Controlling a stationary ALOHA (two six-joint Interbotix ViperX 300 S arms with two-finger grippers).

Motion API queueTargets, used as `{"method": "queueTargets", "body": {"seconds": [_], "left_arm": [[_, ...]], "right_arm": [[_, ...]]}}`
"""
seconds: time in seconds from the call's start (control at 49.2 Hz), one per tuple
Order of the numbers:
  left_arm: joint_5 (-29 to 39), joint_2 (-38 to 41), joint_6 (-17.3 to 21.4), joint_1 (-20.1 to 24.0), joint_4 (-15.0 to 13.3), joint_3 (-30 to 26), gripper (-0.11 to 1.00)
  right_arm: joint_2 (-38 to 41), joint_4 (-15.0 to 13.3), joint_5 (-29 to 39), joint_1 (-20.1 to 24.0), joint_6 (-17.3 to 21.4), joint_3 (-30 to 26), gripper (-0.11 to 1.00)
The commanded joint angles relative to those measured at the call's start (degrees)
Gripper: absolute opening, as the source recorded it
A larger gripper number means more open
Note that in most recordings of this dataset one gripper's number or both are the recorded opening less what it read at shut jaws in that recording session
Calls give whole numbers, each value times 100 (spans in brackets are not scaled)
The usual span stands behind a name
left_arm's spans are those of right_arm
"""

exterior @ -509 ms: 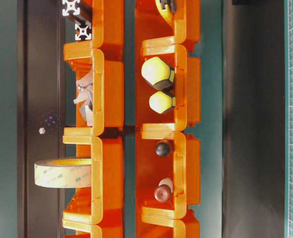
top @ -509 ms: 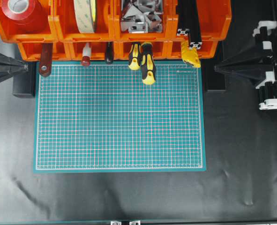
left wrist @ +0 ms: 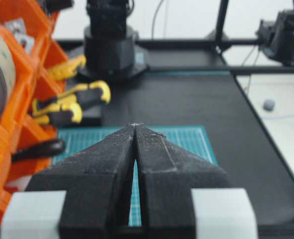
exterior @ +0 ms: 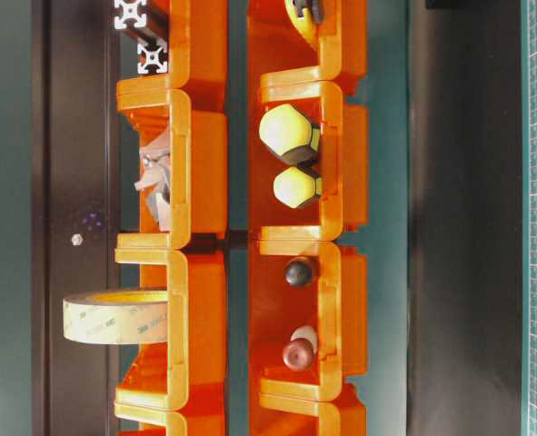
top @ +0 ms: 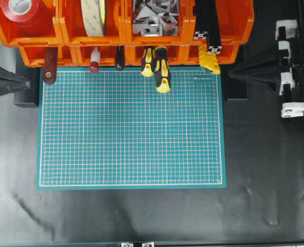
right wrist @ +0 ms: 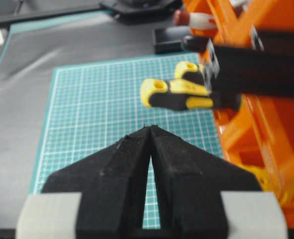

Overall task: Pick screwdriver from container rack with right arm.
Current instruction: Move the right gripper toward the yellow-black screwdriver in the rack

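Your right gripper [right wrist: 150,128] is pinched shut and empty, well short of the screwdriver [top: 162,76]; its handle juts from the container rack [top: 221,31] over the mat [top: 131,134], easy to grasp.

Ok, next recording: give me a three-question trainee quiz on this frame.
1. True or false: the right gripper holds the chunky yellow-and-black screwdriver.
2. Beside which tool does it hang from the bright orange plastic rack? A) smaller yellow-and-black screwdriver B) red tape roll
3. Fill in: the left gripper is ___.

Key: 1 false; 2 A; 3 shut.
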Motion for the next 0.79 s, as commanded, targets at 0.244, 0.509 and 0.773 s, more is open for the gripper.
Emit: {"method": "queueTargets", "body": {"seconds": [0.244, 0.509, 0.773], "left_arm": [[343, -158, -18, 35, 18, -229, 0], [343, -141, -44, 9, 18, -229, 0], [334, -44, -53, -62, 18, -202, 0]], "right_arm": [[1521, -1564, 2681, 1143, 26, -2725, 0], [2786, -3050, 5071, 2101, 255, -4210, 0], [3920, -5106, 6425, 3208, 1371, -4263, 0]]}}
